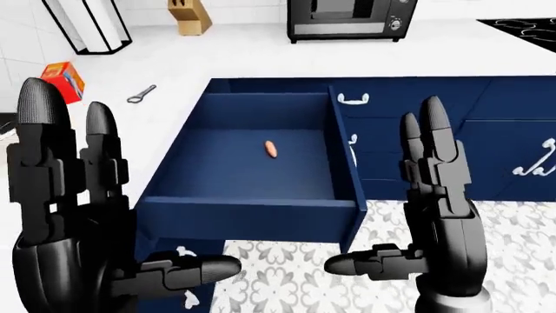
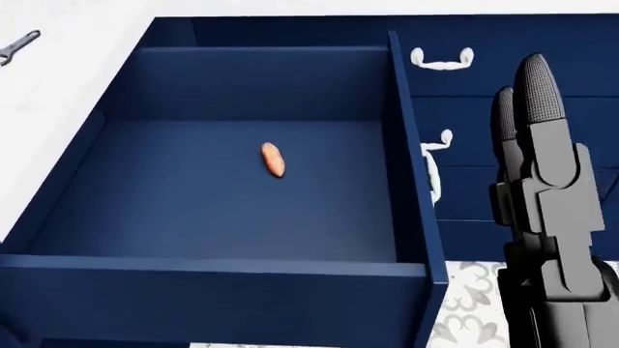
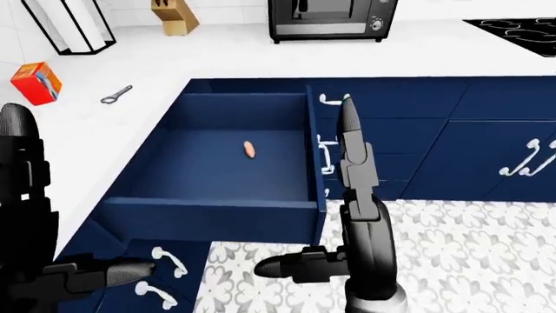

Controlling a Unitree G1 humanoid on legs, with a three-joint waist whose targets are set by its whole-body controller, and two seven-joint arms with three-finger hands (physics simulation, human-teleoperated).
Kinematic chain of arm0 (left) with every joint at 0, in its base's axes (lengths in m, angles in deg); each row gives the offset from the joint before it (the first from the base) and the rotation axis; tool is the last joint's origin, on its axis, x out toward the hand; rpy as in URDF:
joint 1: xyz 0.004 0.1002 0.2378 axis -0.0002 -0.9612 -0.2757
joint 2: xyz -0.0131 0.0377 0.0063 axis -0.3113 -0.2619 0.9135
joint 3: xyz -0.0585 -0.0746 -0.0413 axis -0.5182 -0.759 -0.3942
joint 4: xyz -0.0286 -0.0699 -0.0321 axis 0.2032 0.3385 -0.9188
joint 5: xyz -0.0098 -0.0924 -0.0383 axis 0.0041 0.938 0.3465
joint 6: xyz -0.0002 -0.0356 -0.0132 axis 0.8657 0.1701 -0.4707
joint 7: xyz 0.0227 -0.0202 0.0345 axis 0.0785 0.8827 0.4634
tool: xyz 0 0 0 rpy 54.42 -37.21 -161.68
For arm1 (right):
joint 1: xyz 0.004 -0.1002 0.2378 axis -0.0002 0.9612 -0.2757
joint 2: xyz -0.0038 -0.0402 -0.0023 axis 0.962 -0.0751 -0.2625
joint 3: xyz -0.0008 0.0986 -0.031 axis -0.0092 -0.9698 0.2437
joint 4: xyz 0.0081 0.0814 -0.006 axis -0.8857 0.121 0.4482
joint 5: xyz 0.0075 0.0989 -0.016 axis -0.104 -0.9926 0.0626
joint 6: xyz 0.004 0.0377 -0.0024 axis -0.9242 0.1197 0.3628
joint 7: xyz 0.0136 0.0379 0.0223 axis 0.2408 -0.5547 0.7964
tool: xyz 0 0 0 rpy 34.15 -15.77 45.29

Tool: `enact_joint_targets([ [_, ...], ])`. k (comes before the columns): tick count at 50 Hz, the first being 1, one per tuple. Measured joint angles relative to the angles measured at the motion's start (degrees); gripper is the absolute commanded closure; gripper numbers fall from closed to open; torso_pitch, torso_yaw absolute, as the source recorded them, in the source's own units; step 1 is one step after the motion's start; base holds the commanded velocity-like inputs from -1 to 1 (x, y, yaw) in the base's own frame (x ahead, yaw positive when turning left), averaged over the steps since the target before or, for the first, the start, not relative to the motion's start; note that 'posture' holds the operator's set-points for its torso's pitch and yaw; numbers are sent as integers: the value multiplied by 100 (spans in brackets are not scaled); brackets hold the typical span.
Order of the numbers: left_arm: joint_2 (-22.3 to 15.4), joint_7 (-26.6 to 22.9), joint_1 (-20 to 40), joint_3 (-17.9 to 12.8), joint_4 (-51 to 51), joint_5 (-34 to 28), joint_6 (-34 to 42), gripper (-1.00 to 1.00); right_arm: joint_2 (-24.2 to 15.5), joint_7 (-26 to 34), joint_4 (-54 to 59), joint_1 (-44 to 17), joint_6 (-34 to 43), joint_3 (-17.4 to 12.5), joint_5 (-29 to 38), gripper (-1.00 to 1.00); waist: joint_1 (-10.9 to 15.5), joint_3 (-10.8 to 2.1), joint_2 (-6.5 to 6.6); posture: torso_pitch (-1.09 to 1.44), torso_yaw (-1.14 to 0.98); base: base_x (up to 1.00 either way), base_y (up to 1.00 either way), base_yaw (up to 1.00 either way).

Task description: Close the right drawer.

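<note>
The navy drawer stands pulled far out of the counter's corner cabinet, with its front panel toward the bottom of the views. A small orange oblong lies on the drawer's floor. My left hand is raised at the left of the left-eye view, fingers spread upward and thumb out, open and holding nothing. To the right of the drawer's side wall my right hand is also open, fingers pointing up. Neither hand touches the drawer.
More navy drawer fronts with white handles run along the right. On the white countertop are a metal opener, a red box, a knife block and a black oven. Patterned floor tiles lie below.
</note>
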Motion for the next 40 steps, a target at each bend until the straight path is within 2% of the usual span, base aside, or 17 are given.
enact_joint_targets([
  [2, -13, 10, 5, 9, -28, 5, 18, -100, -4, 3, -29, 6, 18, -28, 2, -100, 17, -41, -54, 0, 0, 15, 0, 0],
  [4, -26, 12, 31, -5, -140, 3, -29, -100, -3, -18, -138, -11, -29, -51, -29, -100, -7, -59, -165, 0, 0, 0, 0, 0],
  [6, -26, 12, 54, -11, -175, -7, -74, -100, 0, -28, -200, -22, -83, -39, -56, -100, 18, -45, -332, 0, 0, 0, 0, 0],
  [8, -45, 18, 48, -24, -153, 5, -86, -100, 3, -27, -212, -18, -116, -14, -71, -100, 45, -61, -581, 0, 0, 0, 0, 0],
  [10, -15, 19, 27, 56, -27, 19, -48, -100, -26, -25, -115, 5, -95, -61, -85, -100, 29, -53, -493, 0, 0, 0, 0, 0],
  [13, -52, 24, 22, 59, 34, 44, 47, -100, -10, -37, -50, -7, 0, -109, -104, -100, -16, -149, -376, 0, 0, 0, 0, 0],
  [17, -72, 33, 29, 36, -95, 41, -19, -100, 0, -56, -108, -28, 7, -119, -139, -100, -24, -218, -306, 0, 0, 0, 0, 0],
  [21, -75, 42, 23, 28, -112, 37, -72, -100, 9, -63, -150, -48, -12, -140, -160, -100, -41, -242, -297, 0, 0, 0, 0, 0],
  [27, -130, 81, 20, 25, -65, 86, -36, -100, 31, -56, -145, -93, 61, -192, -174, -100, -64, -212, -307, 0, 0, 0, 0, 0],
  [36, 45, -44, 30, 52, -85, -23, 2, -100, 94, 2, -384, -442, 617, -610, -14, -100, -40, -192, -338, 0, 0, 0, 0, 0],
  [40, 70, -74, 28, 47, -82, -41, -1, -100, 89, 104, -566, -553, 836, -885, -81, -100, -19, -202, -363, 0, 0, 0, 0, 0],
])
